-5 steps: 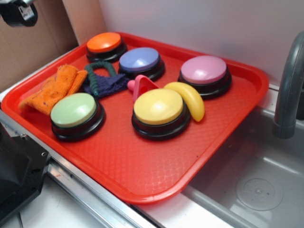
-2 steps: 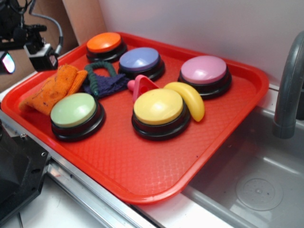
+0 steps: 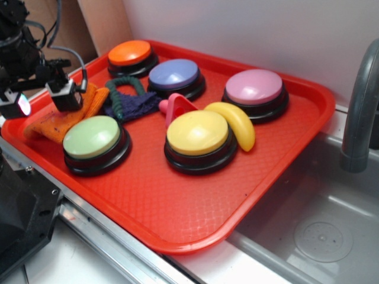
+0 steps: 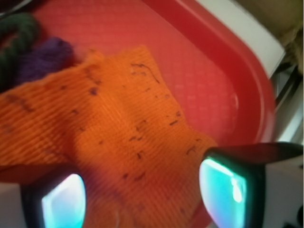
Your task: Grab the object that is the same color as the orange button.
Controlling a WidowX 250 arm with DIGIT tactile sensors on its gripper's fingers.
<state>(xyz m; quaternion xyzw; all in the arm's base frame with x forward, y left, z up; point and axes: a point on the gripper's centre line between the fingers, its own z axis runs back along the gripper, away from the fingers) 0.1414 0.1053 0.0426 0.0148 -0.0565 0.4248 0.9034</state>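
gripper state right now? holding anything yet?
Gripper: open, holding nothing. Its jaws stand apart over the orange cloth, one on each side of its near end.

toy kitchen rig: grey sink basin point(image 3: 320, 231) and faucet point(image 3: 358, 112) just right of the red tray point(image 3: 177, 207), white backwall.

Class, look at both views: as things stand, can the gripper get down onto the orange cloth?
Probably yes. The gripper hangs open directly over the orange cloth, with nothing between them; the purple cloth lies off to one side.
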